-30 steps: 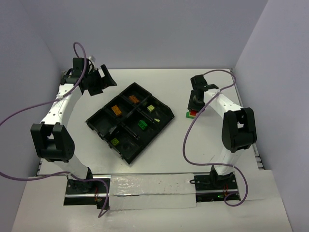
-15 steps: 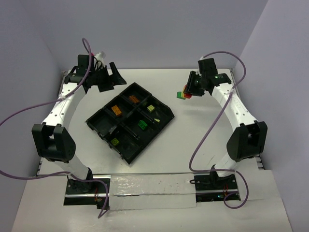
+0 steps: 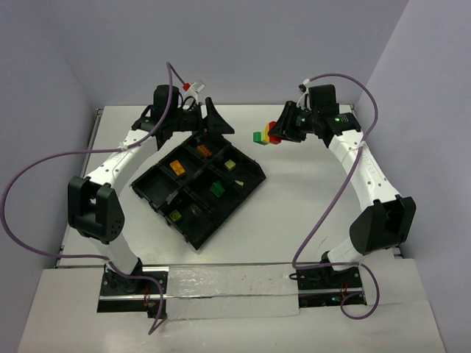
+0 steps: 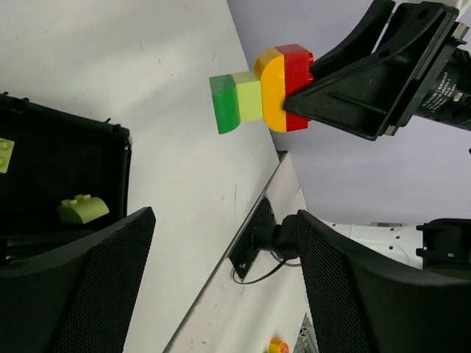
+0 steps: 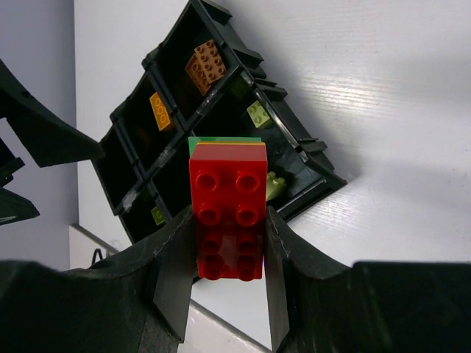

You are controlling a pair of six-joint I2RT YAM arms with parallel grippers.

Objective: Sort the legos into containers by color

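Note:
My right gripper is shut on a stack of joined legos, red, orange, pale yellow-green and green, held in the air past the far right corner of the black tray. In the right wrist view the red brick sits between my fingers. My left gripper is open and empty, just left of the stack, which faces it in the left wrist view. The compartments hold an orange brick, a brown-orange one, a pale yellow-green one, a green one and a yellow-green one.
The tray lies diagonally at the table's middle left. White walls close the table at the left, back and right. The arm bases and a taped strip are at the near edge. Purple cables loop beside both arms.
My right gripper has lifted the brick stack off the table at the right and carried it left and farther back. My left arm has swung right, toward the stack.

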